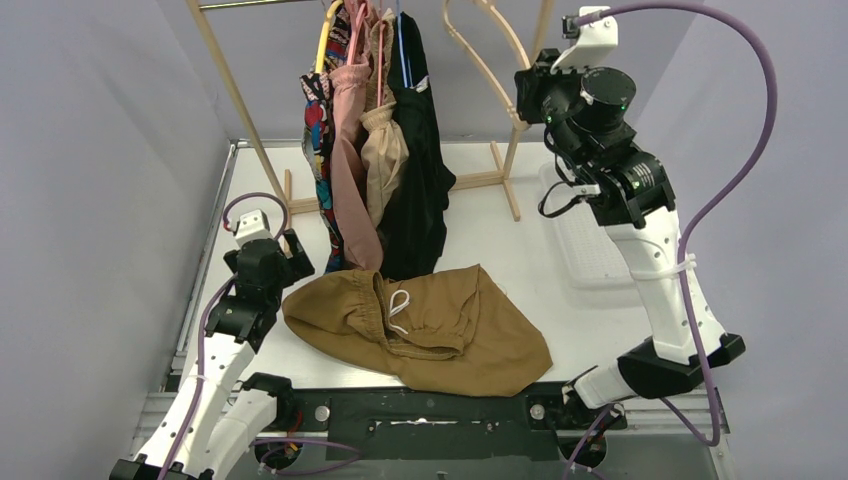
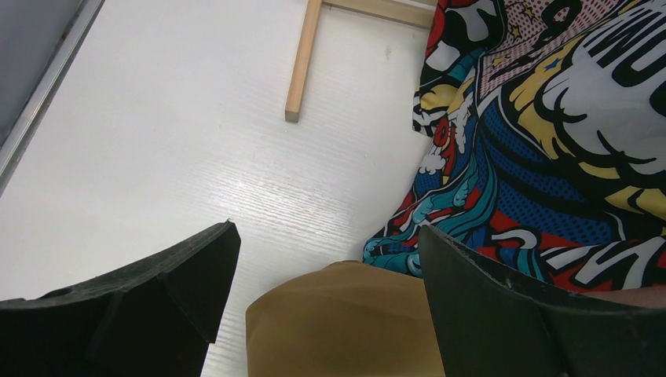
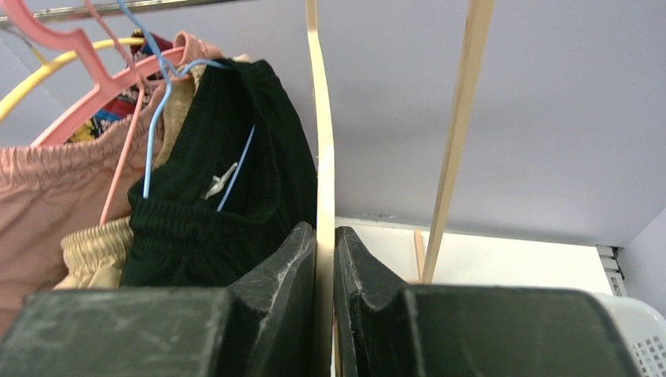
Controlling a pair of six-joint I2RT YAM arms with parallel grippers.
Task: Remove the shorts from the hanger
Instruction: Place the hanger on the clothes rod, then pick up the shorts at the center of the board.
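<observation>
Tan-brown shorts [image 1: 420,325] [image 2: 345,322] lie crumpled on the white table, off any hanger. My left gripper [image 1: 292,264] [image 2: 328,232] stands open just above their left edge, gripping nothing. Comic-print shorts [image 1: 322,150] [image 2: 550,141], pink shorts [image 1: 350,150] [image 3: 47,181], beige shorts [image 1: 385,150] [image 3: 90,251] and black shorts [image 1: 420,170] [image 3: 228,157] hang from the rack on plastic hangers. My right gripper [image 1: 527,95] [image 3: 326,236] is raised at the rack's right end, shut on the empty wooden hanger [image 1: 480,50] [image 3: 320,118].
The wooden rack's right post [image 3: 459,118] rises just right of my right gripper, and its foot [image 2: 302,63] rests on the table toward the back. A white basket [image 1: 590,240] [image 3: 644,330] sits at the right of the table.
</observation>
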